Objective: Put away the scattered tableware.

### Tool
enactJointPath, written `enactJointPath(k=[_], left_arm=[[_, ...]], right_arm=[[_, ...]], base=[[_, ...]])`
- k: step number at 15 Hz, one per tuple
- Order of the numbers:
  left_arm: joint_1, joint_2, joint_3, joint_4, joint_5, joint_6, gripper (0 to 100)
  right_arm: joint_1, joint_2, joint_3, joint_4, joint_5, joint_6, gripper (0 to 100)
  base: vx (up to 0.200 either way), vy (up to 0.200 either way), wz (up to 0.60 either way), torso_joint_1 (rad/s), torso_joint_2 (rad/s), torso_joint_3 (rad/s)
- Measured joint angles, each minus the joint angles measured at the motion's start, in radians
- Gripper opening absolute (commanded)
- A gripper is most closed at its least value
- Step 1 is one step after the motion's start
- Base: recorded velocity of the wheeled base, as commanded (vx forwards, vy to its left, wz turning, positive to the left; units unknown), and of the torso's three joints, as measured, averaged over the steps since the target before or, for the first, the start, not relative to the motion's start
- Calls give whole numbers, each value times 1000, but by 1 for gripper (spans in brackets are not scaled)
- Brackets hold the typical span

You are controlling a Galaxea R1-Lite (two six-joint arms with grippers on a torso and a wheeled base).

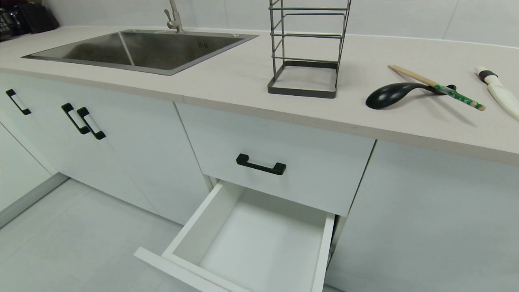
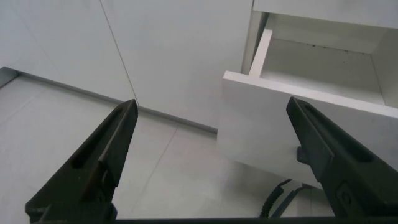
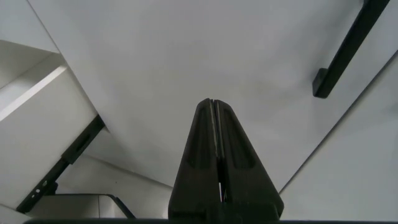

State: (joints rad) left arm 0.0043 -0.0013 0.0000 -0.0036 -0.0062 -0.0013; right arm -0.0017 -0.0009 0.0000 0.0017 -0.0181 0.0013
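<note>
Three pieces of tableware lie on the right of the counter (image 1: 227, 81) in the head view: a black spoon (image 1: 391, 95) with its bowl toward the near left, chopsticks (image 1: 436, 86) resting across the spoon's handle and touching it, and a white utensil (image 1: 500, 95) with a dark band just to their right, apart from both. Farther left on the same counter stand a wire rack (image 1: 304, 61) and, beyond it, the sink (image 1: 142, 50). Below the rack a closed drawer front (image 1: 284, 142) sits above a drawer (image 1: 194, 231) pulled out toward the near side, its white inside bare. From low down, the left wrist view brings in the left claw (image 2: 211, 102): its two dark fingers (image 2: 115, 146) are spread wide, with nothing between them and nothing touching them. It hangs above the pale floor (image 2: 174, 174), with the pulled-out drawer's front panel beyond it and to one side. In the right wrist view, the right claw (image 3: 212, 106) has its fingers pressed flat together along a thin seam and grips nothing. It points at a plain white cabinet face (image 3: 186, 62), near it though contact cannot be told, and a black handle (image 3: 351, 53) lies well off to one side.
</note>
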Motion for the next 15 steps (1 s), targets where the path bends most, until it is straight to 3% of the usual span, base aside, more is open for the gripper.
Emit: enactJointPath(k=[5,10,15], left_arm=[[0,0,0,2,0,0,100],[0,0,0,1,0,0,100],[0,0,-1,0,0,0,100]], right_arm=[[0,0,0,0,0,0,0],[0,0,0,0,0,-1,0],[0,0,0,0,0,-1,0]], base=[[0,0,0,13,-23,-5],[0,0,0,217,-126,-109],[0,0,0,216,-618,-216]])
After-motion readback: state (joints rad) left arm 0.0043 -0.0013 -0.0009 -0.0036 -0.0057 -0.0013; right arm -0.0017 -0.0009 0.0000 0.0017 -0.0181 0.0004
